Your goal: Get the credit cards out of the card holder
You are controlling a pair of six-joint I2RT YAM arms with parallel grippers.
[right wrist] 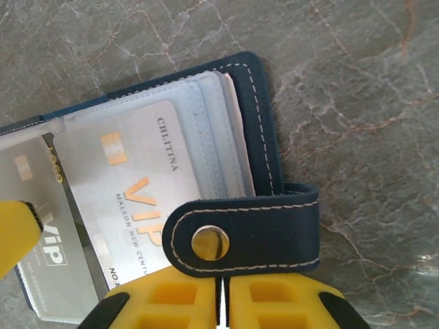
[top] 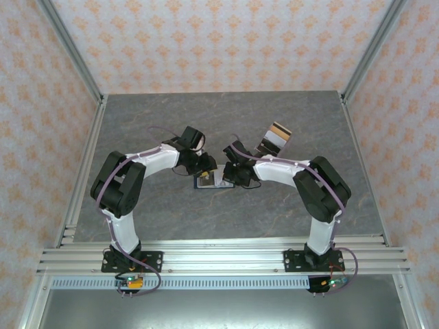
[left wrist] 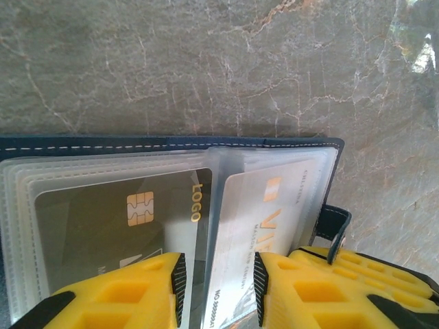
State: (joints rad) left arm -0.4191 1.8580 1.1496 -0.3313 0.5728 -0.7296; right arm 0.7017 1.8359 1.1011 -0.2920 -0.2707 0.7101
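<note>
Pose | left hand (left wrist: 218, 281) parted over card holder (left wrist: 171, 142) | right hand (right wrist: 223, 301) closed by tab (right wrist: 267, 223)

Open navy card holder (right wrist: 264, 123) holds silver cards (right wrist: 137, 171).

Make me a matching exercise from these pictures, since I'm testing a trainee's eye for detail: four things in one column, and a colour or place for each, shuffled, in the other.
Things:
1. closure tab
2. VIP card
3. LOGO card
4. loose card stack

Descriptions:
A. lying on the bare table
B. silver-grey with orange lettering
C. navy blue with a metal snap
D. dark, with a gold chip, behind a clear sleeve

Pairs: 1-C, 2-B, 3-D, 4-A
</note>
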